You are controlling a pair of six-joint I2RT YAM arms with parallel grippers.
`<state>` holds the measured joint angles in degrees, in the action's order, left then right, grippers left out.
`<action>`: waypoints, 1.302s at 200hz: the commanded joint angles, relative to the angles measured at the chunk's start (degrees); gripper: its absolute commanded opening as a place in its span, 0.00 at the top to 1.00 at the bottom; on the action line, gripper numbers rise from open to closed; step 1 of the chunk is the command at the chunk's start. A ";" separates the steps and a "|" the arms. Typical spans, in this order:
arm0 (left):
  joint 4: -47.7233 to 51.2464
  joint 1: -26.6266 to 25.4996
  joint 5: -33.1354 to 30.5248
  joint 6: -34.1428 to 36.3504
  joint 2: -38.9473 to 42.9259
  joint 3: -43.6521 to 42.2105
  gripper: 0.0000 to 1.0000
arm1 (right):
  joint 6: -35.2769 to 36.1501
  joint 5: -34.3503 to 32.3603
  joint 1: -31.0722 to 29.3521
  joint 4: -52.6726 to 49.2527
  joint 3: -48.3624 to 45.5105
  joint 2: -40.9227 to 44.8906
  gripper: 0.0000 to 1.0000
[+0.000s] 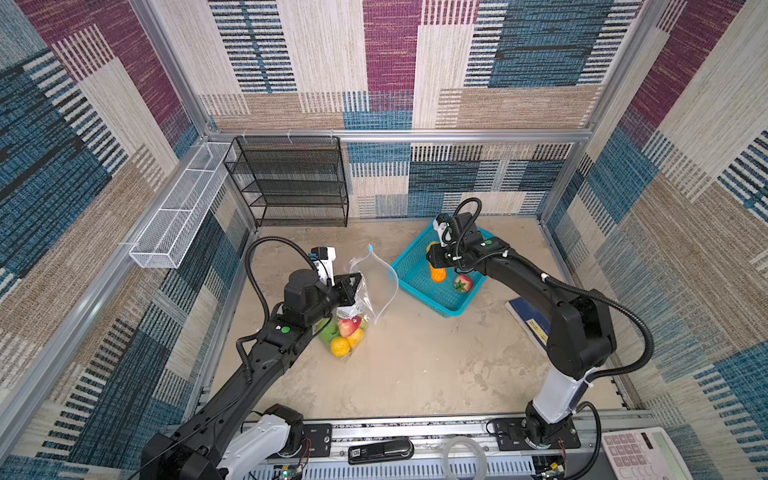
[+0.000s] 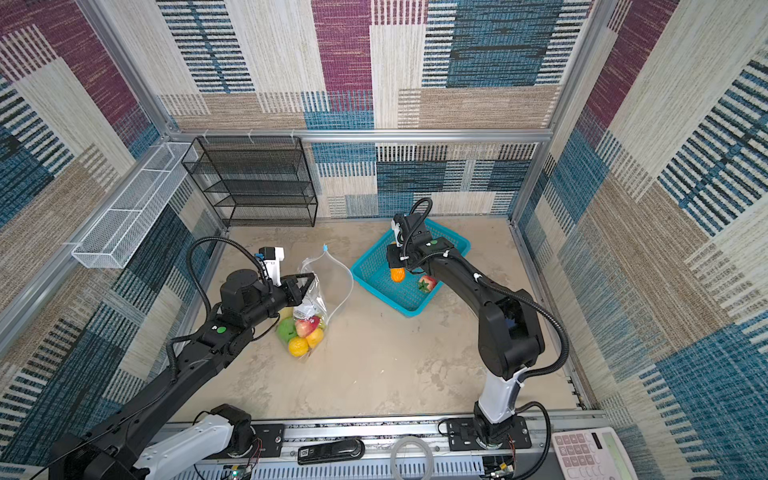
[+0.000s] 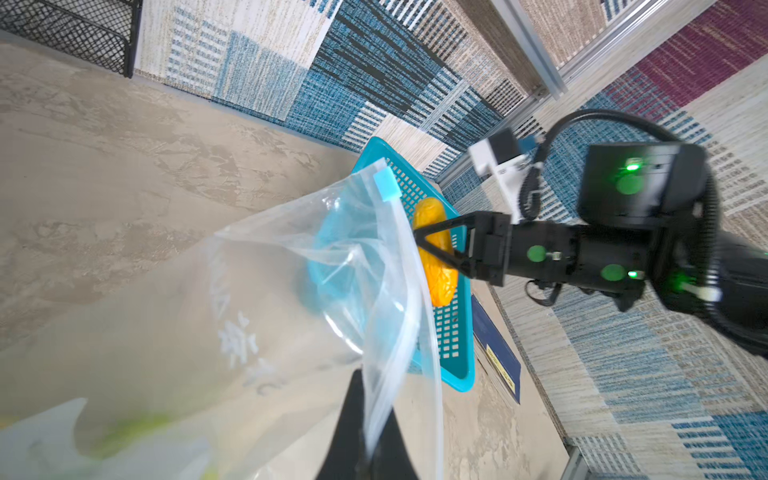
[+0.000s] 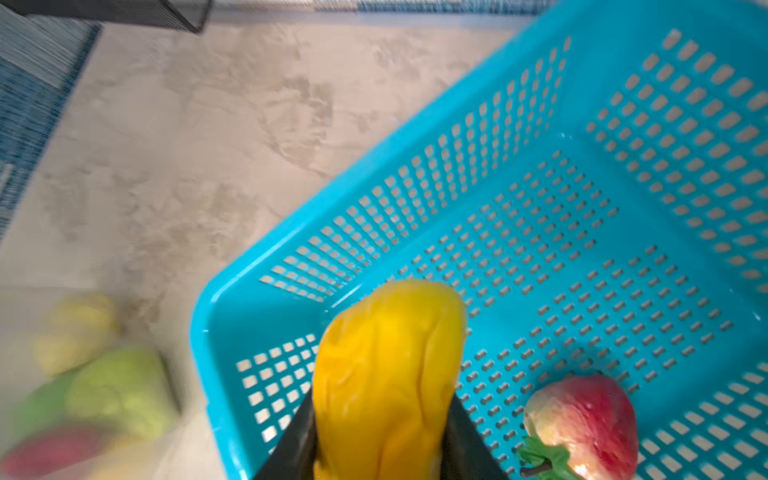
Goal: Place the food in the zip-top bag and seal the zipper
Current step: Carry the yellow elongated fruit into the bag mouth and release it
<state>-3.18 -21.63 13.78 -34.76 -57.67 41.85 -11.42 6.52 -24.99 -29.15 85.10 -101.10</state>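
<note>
The left pincer (image 1: 356,284) is clamped on the clear film of the zip-top bag (image 1: 376,286), holding its open mouth up off the bench (image 1: 415,365). Several toy fruits (image 1: 345,334) lie in the bag's bottom. Rightward, at the turquoise basket (image 1: 419,291), the right pincer (image 4: 382,453) grips an orange-yellow toy fruit (image 4: 386,365). A toy strawberry (image 1: 463,283) lies in the basket.

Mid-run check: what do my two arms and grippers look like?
The left arm and right arm are black with white base links, green dot stickers and ribbed black cable hoses. The left gripper and right gripper are black triangular open frames.
</note>
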 commanded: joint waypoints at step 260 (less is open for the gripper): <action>-3.57 0.01 2.38 -3.72 -2.75 1.56 1.00 | 1.53 18.20 -15.52 33.65 -13.12 0.80 0.64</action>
<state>-4.40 -21.61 13.82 -38.85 -59.66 42.33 -10.41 27.81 -40.27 5.65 70.94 -99.13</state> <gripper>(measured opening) 0.049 0.366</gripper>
